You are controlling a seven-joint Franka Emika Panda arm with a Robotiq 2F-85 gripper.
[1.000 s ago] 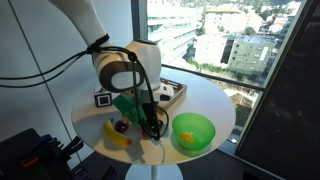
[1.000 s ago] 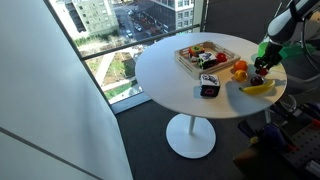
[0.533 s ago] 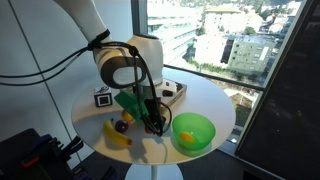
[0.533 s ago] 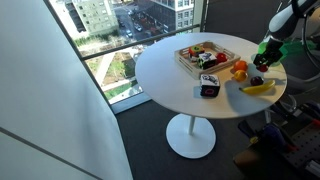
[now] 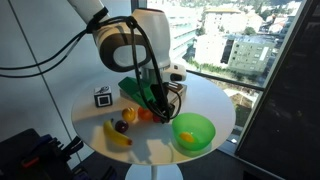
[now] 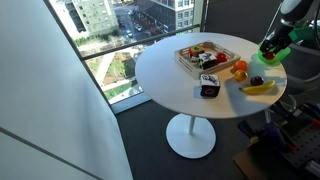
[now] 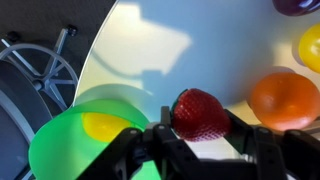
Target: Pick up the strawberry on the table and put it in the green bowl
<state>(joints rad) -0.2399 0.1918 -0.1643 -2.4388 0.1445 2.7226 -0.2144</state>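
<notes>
Above the desk [image 7: 140, 60], the fingers [image 7: 238, 130] clamp the strawberry [image 7: 200, 113], holding it off the surface; the wrist view shows it between the bowl [image 7: 65, 150] and the orange [image 7: 285, 98].

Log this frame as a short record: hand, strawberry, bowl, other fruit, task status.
hand: shut on the strawberry, raised above the table
strawberry: between the fingers, near the green bowl, not in it
green bowl: on the table, something yellow inside
other fruit: orange, banana, dark purple fruit on the table
task status: picked up, not yet placed
</notes>
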